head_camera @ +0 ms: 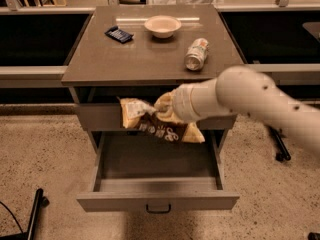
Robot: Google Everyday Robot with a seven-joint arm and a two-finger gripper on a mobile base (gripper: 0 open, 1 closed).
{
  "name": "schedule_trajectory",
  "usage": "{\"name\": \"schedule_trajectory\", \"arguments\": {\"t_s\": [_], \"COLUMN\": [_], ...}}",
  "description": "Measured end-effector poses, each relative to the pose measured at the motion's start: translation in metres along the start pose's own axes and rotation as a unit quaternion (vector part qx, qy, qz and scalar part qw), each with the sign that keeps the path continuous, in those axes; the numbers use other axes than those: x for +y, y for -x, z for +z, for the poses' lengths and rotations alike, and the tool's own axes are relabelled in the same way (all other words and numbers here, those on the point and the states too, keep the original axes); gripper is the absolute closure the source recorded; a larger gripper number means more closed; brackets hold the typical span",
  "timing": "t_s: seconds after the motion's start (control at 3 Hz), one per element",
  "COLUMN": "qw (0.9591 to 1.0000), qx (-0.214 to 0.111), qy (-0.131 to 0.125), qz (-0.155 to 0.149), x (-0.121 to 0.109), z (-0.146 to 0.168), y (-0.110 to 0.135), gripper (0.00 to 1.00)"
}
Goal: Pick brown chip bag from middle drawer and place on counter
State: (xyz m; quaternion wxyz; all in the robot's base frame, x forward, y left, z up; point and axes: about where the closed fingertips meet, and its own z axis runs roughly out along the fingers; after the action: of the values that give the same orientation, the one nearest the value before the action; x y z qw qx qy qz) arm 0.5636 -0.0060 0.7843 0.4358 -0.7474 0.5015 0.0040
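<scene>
Holding bag [150, 125] in mid-air, over open drawer [157, 200] and just below counter [125, 59] edge. Pinched shut on bag's upper fold with gripper [162, 109], at counter's 6 o'clock; draped under gripper from 4 round to 8 o'clock. Judged as mid-transfer: out of drawer, not yet on counter. Next, probably: raise clear above counter edge, push toward 12 o'clock, set down on bare stretch at 9 o'clock of can [196, 54] and 6 o'clock of bowl [162, 25], then open up.
</scene>
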Motion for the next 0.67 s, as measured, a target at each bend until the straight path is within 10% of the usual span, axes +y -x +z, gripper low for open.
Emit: {"name": "schedule_trajectory", "arguments": {"t_s": [0.67], "qw": [0.9954], "qx": [0.049], "qy": [0.043], "qz": [-0.07], "x": [-0.088], "z": [-0.056], "y": [0.038], "gripper": [1.0]}}
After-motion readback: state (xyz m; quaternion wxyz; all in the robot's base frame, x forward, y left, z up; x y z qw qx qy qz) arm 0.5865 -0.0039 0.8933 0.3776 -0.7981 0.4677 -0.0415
